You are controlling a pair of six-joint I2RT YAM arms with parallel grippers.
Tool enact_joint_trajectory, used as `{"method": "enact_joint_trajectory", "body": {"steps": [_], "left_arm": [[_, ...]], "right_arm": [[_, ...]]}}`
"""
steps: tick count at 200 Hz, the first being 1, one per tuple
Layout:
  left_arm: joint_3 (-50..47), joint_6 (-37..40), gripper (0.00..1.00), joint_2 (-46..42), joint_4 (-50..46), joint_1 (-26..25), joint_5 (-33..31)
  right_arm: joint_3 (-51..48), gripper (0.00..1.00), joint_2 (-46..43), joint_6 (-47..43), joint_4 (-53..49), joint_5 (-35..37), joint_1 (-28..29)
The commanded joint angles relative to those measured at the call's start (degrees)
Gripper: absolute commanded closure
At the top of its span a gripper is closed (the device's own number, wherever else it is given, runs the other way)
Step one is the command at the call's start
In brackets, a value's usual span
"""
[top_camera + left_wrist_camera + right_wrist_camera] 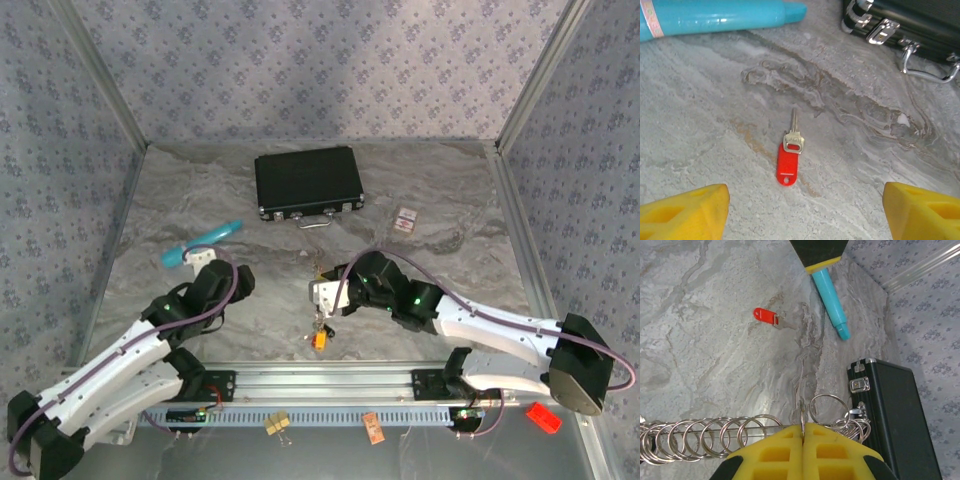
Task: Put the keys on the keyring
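open left pincer (pixel 805 212) hangs near a metal key with a red plastic tag (pixel 790 156) lying on the grey marbled surface (pixel 715 125), while the closed right pincer (pixel 802 432) grips a silver wire keyring of metal loops (pixel 705 438).

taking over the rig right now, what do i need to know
Left gripper: open, hovering over the red-tagged key, which lies flat on the table, untouched.
Right gripper: shut on the keyring.
Done: an orange-tagged key sits just under that gripper, apparently already on the ring.
Left: pick up the red-tagged key and thread it on.
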Motion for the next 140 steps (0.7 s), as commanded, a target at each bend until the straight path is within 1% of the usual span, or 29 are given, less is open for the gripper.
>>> {"method": "enact_joint_trajectory", "body": {"steps": [1, 57, 78, 95, 130, 140], "left_arm": [[2.26, -3.24, 0.21, 1.12, -2.19, 0.63, 1.99], [3.62, -3.44, 0.21, 4.08, -2.62, 1.63, 4.09], [4.42, -3.30, 0.22, 5.71, -2.76, 2.45, 5.98], [5.07, -3.84, 0.25, 7.54, -3.02, 3.62, 8.55], [5.31, -7.05, 0.38, 12.46, -3.76, 7.36, 15.24], [5.04, -8.00, 0.40, 13.72, -3.48, 8.04, 17.01]], "right_arm": [[-0.55, 1.00, -1.39, -2.44, 2.76, 1.44, 0.27], [-0.36, 1.00, -0.97, -2.08, 2.85, 1.70, 0.40], [-0.10, 1.00, -0.56, -1.47, 2.52, 1.82, 0.36], [-0.03, 1.00, -0.27, -1.09, 2.32, 1.78, 0.45], [-0.01, 1.00, 0.16, -0.22, 2.23, 1.60, 0.48], [-0.05, 1.00, 0.19, -0.16, 2.26, 1.45, 0.49]]}}
